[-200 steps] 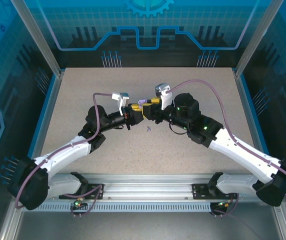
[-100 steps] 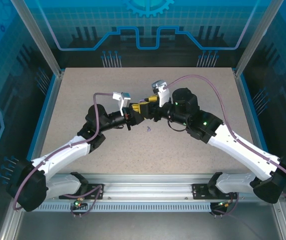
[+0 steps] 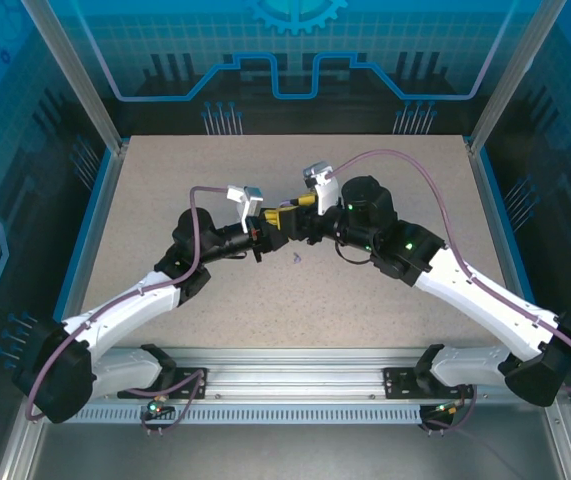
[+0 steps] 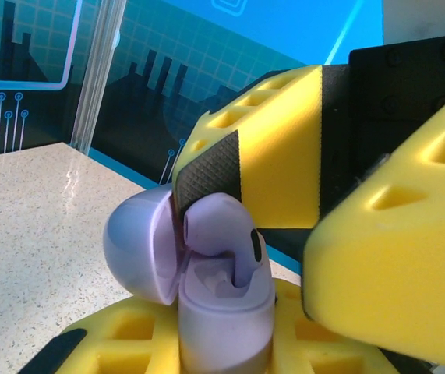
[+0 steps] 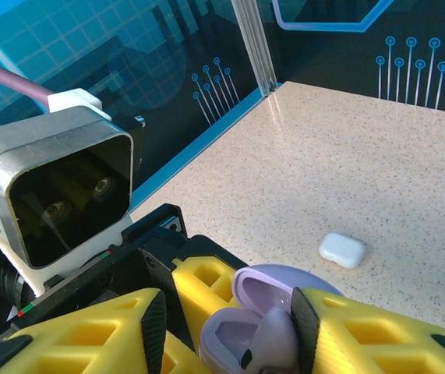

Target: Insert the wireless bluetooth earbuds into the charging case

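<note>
Speckled beige table [image 3: 385, 290], fenced by blue walls printed with circuit lines, metal posts at the corners. Over its middle, both arms tip to tip.

Left gripper [image 3: 268, 232]: clamped shut on the charging case [image 4: 226, 319], gripping it by the lower half. Case lavender, lid [image 4: 136, 249] standing open, to the left in the left wrist view.

Earbud [image 4: 218, 234]: lavender too, partly down in the well of the open case. Rounded head up, dark slot on the stem, not sunk flush.

Right gripper [image 5: 228, 308]: yellow fingers astride the case, jaws parted. One black ribbed pad [image 4: 206, 183] pressed against the earbud's head. Other pad apart from it, with a gap showing in the right wrist view.

Farther back on the table in the right wrist view, small white rounded piece [image 5: 342, 249], lying alone, well apart from both grippers. Behind the case in that same view, grey camera housing [image 5: 51, 195] of the left wrist, lenses facing the right wrist camera.
</note>
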`<state>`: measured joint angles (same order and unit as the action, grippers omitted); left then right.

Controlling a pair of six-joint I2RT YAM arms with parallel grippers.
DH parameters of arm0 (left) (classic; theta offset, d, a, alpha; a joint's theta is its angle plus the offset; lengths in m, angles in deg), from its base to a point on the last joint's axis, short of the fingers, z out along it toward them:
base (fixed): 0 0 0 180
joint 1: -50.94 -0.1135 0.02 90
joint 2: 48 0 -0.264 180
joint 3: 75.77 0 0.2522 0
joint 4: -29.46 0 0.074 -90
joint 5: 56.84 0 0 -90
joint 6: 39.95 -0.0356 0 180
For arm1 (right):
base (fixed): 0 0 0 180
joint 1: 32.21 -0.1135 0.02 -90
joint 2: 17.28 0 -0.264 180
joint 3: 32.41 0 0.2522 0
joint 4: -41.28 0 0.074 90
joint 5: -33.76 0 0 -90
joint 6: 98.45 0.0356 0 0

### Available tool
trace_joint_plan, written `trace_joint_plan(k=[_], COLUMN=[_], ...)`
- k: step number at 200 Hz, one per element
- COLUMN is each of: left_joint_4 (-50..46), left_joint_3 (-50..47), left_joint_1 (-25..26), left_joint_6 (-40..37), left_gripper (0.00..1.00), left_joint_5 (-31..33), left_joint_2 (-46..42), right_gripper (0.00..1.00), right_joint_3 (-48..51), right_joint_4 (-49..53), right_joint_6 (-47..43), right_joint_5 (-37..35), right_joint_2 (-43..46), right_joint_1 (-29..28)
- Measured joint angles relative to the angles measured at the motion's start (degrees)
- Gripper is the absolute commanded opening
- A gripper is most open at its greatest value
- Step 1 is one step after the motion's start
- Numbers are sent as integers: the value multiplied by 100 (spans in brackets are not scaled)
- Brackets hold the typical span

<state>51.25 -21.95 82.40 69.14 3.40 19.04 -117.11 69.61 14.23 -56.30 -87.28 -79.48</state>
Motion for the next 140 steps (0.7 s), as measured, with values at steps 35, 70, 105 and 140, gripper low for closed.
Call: trace_joint_plan(k=[35, 70, 105, 140], left_joint_4=[-120, -236, -278, -363], left_joint_3=[0, 0, 0, 0], left_joint_1=[0, 0, 0, 0], left_joint_6=[-13, -22, -37, -151], left_gripper=[14, 14, 14, 14], left_joint_5=[55, 85, 105, 107], left_joint_2=[-4, -35, -66, -175], right_gripper=[54, 56, 54, 42], right_joint_3=[0, -9, -33, -138], right_joint_4=[120, 151, 223, 507], right_joint_6=[24, 24, 22, -55], right_joint_5=[-103, -105, -144, -291], right_joint_2=[68, 236, 382, 455], right_joint_1=[-7, -9, -9, -4])
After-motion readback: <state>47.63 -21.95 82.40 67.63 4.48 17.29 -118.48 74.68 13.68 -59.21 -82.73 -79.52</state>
